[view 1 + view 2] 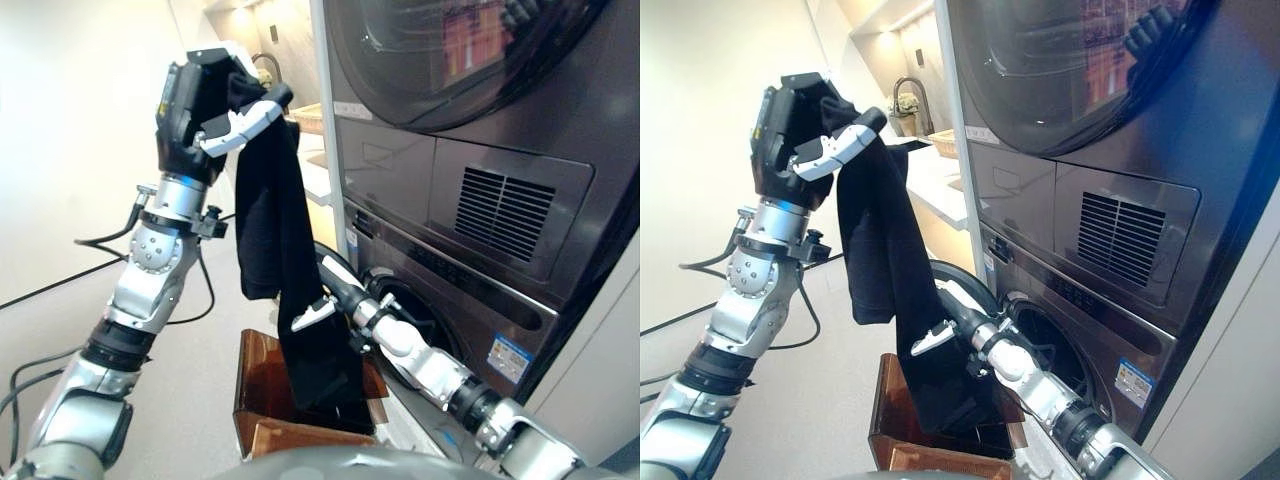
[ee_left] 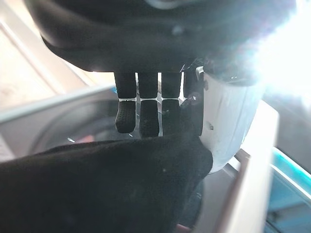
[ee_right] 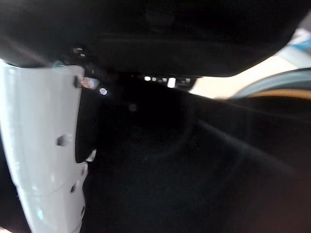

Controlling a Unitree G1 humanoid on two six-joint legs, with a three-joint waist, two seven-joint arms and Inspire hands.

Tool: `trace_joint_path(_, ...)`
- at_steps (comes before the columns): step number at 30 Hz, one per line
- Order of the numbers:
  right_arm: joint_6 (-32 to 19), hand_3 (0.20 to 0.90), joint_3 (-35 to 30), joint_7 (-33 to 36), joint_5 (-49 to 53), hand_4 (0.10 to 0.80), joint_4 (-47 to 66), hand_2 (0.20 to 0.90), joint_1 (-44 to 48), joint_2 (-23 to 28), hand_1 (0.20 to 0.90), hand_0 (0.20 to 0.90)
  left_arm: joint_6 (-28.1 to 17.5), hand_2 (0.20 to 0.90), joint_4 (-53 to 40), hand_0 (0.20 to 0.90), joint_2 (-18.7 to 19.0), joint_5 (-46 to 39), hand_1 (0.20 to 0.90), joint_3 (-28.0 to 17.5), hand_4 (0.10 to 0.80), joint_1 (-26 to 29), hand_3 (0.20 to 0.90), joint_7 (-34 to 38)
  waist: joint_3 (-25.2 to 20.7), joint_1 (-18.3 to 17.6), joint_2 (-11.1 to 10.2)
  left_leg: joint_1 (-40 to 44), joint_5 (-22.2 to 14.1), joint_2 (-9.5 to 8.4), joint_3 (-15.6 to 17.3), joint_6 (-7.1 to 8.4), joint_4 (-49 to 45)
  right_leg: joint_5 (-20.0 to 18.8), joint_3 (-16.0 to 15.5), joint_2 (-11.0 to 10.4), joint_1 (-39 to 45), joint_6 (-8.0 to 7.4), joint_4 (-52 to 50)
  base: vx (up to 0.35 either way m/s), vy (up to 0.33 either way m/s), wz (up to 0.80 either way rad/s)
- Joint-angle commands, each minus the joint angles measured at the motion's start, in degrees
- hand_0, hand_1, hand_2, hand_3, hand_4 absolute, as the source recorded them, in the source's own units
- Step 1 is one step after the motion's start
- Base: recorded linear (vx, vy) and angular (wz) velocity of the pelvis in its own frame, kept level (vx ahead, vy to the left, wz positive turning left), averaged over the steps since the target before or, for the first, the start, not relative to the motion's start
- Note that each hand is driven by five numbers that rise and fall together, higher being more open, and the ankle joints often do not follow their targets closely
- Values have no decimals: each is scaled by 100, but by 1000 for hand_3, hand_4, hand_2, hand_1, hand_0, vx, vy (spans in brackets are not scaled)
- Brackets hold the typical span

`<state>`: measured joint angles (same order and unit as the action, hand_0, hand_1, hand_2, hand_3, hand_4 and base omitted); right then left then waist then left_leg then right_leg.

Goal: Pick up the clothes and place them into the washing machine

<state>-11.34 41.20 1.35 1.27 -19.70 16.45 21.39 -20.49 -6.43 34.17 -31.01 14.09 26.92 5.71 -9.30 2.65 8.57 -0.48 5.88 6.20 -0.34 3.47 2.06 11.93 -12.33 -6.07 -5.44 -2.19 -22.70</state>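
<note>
Laundry corner, washer right. Our left hand pinches black cloth high; right hand grip unclear. Next: swing it into the drum.

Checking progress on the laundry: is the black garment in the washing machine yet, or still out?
Out. The black garment hangs from the raised left hand, its lower end over the brown basket.
</note>
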Motion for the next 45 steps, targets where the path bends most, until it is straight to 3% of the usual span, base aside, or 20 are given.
trace_joint_path(1, -598, 900, 83, 313, 273, 800, -73, 900, 1172, -723, 900, 900, -547, 200, 97, 200, -58, -421, 200, -47, 300, 967, 200, 155, -436, -72, -370, -193, 22, -366, 150, 113, 160, -1037, 112, -133, 635, -345, 2193, 0, 0, 0)
trace_joint_path(3, -593, 900, 107, 333, 306, 800, -97, 900, 1212, -744, 900, 900, -569, 200, 78, 200, -40, -459, 200, -15, 300, 1021, 200, 152, -434, -66, -374, -187, 17, -366, 155, 111, 158, -1038, 104, -137, 639, -347, 2193, 9, -9, 4)
trace_joint_path(4, -598, 222, 118, 320, 341, 316, -100, 222, 1212, -755, 222, 222, -577, 200, 63, 200, -62, -461, 200, -4, 300, 1037, 200, 161, -436, -63, -374, -181, 14, -367, 152, 110, 161, -1036, 99, -140, 639, -349, 2195, 0, 0, 0)
trace_joint_path(5, -612, 200, 103, 335, 369, 300, -95, 200, 1204, -762, 200, 200, -592, 200, 79, 200, -79, -453, 200, -8, 300, 1047, 200, 181, -435, -66, -373, -179, 13, -368, 154, 112, 161, -1035, 99, -142, 636, -348, 2194, 0, 0, 0)
trace_joint_path(10, -627, 200, 47, 353, 485, 300, -88, 200, 1132, -736, 200, 200, -588, 200, 148, 200, -94, -418, 200, -18, 300, 1042, 200, 224, -428, -79, -373, -173, 4, -370, 160, 107, 156, -1033, 104, -150, 652, -354, 2196, 0, 0, 0)
trace_joint_path(16, -620, 200, -237, 479, 565, 300, -26, 200, 985, -587, 200, 200, -607, 200, 216, 200, -50, -302, 200, -354, 300, 699, 200, 345, -419, -70, -434, -150, -24, -358, 172, 98, 137, -1016, 89, -149, 663, -355, 2172, -1, -1, 4)
trace_joint_path(21, -601, 200, -663, 618, 571, 300, 89, 200, 929, -375, 200, 200, -551, 200, 276, 200, -72, -210, 200, -788, 300, 108, 200, 351, -415, -41, -525, -147, -30, -341, 159, 100, 132, -998, 77, -127, 676, -353, 2163, -5, 3, -3)
trace_joint_path(26, -621, 200, -1093, 693, 913, 300, 113, 200, 953, -210, 200, 200, -520, 211, 341, 211, -356, -173, 211, -1099, 308, -533, 211, 322, -378, 8, -659, -164, -31, -324, 127, 99, 122, -996, 59, -112, 678, -347, 2174, -18, 8, 1)
trace_joint_path(28, -617, 200, -1241, 712, 987, 300, 178, 200, 982, -97, 200, 200, -473, 370, 330, 370, -437, -149, 370, -1165, 422, -729, 370, 278, -370, 27, -717, -180, -27, -313, 113, 101, 131, -992, 36, -106, 678, -345, 2177, -16, 4, 1)
trace_joint_path(29, -651, 200, -1406, 756, 1119, 300, 183, 200, 1045, -26, 200, 200, -468, 513, 384, 513, -519, -148, 513, -1218, 524, -855, 513, 250, -354, 51, -778, -194, -21, -306, 100, 108, 132, -991, 3, -94, 678, -343, 2174, 0, 0, 0)
trace_joint_path(30, -651, 200, -1407, 754, 1121, 300, 183, 200, 1045, -24, 200, 200, -467, 900, 382, 900, -521, -148, 900, -1218, 800, -856, 900, 250, -354, 51, -777, -195, -21, -307, 98, 108, 131, -990, 2, -95, 679, -343, 2174, 0, 0, 0)
trace_joint_path(37, -689, 200, -1685, 697, 1432, 300, 287, 200, 1024, 74, 200, 200, -346, 900, 599, 900, -909, -53, 900, -1440, 800, -1553, 900, 144, -329, 128, -962, -210, -60, -283, 80, 89, 117, -992, -18, -83, 669, -335, 2179, -17, 4, 7)
trace_joint_path(39, -713, 200, -1826, 640, 1559, 300, 375, 200, 1014, 144, 200, 200, -259, 900, 797, 900, -1098, 123, 900, -1529, 800, -2026, 900, 108, -309, 173, -1035, -215, -70, -273, 80, 86, 113, -991, -33, -81, 674, -334, 2186, 0, 0, 0)
trace_joint_path(45, -760, 200, -1981, 672, 1847, 300, 311, 200, 1199, 227, 200, 200, -114, 900, 1183, 900, -1301, 339, 900, -1365, 800, -2611, 900, -23, -300, 277, -1165, -238, -73, -258, 45, 103, 99, -990, -100, -80, 694, -336, 2212, -4, -2, 6)
